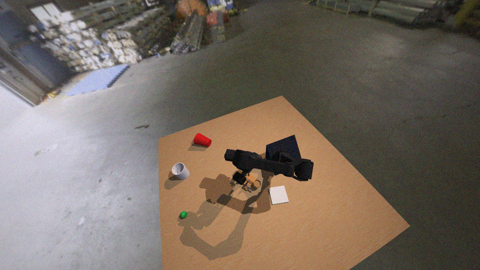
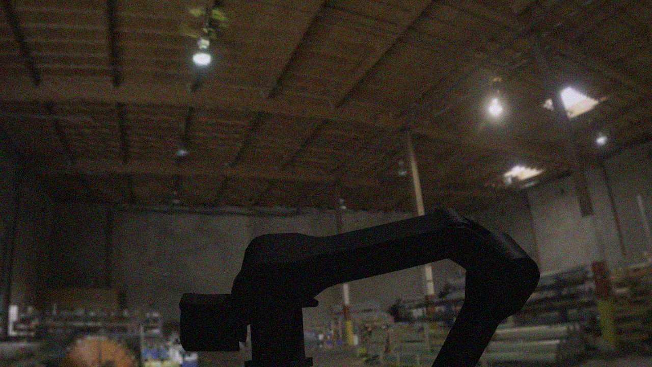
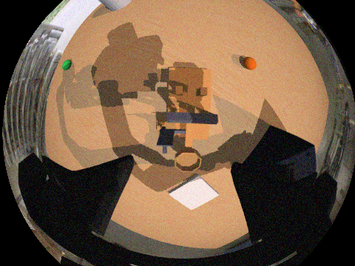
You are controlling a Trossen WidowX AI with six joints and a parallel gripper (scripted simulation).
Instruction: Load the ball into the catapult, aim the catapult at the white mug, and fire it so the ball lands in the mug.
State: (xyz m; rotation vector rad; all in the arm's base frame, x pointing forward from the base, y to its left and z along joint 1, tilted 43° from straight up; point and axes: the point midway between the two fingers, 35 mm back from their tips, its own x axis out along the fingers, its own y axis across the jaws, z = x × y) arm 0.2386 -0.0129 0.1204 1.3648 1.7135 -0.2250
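Note:
The wooden catapult [image 1: 251, 176] [image 3: 197, 134] stands on the table under my arm, with dark blue bars across it. Its round cup [image 1: 256, 183] [image 3: 188, 161] looks empty. My gripper [image 3: 183, 165] is open and empty above the catapult, its black fingers wide apart on either side of the cup in the wrist view. An orange ball [image 3: 250, 63] lies on the table to the right of the catapult in the wrist view; in the top view it is hidden. The white mug [image 1: 181, 171] [image 3: 116, 3] stands near the table's left edge in the top view.
A green ball [image 1: 183, 215] [image 3: 66, 64] lies near the left edge in the top view. A red cup [image 1: 202, 140] lies on its side at the back left. A white square tile [image 1: 278, 195] [image 3: 193, 193] and a dark block [image 1: 282, 147] are near the arm. The exterior view shows only the arm.

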